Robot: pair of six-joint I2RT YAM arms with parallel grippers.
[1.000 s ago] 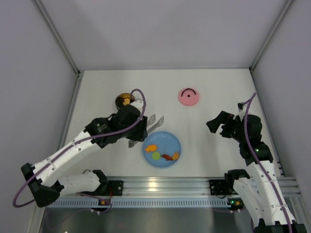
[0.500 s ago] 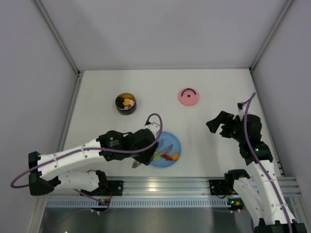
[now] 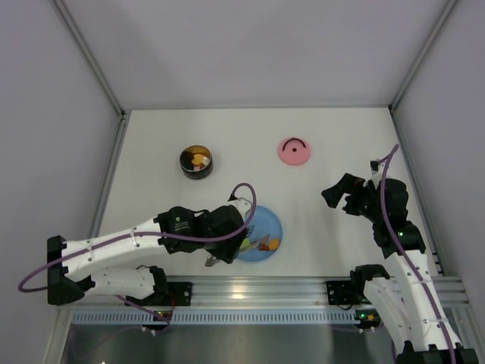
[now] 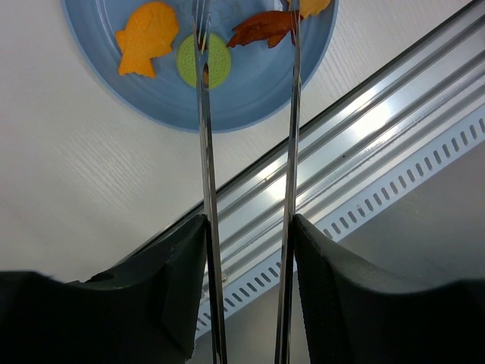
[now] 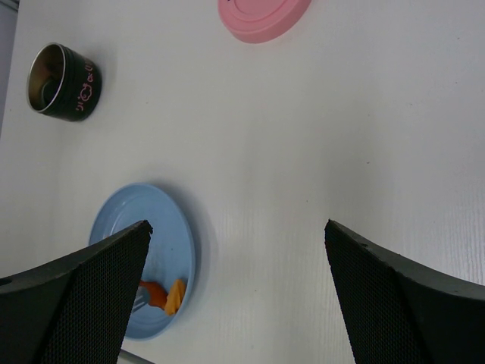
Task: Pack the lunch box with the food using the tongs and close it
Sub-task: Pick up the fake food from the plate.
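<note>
Far left on the counter, the lunch box stands open; the top view shows orange and yellow pieces inside, while the right wrist view gives mostly its dark wall and shiny rim. Nearer, the left gripper has its jaws pressed on the tongs, one finger against each slim arm. The arms stand apart, with their tips over the blue plate. The step in hand looks like picking another piece: one tip crosses the green round piece, the other runs by the reddish-brown piece, and an orange fish lies further left. Next, I judge, the tips must straddle one piece and the jaws squeeze before the carry to the box. The left wrist view shows those tips best; from above they also show, past the gripper. Beyond the plate and a little to its right lies the pink lid, off the box. The right gripper hangs over the counter, jaws spread and empty.
</note>
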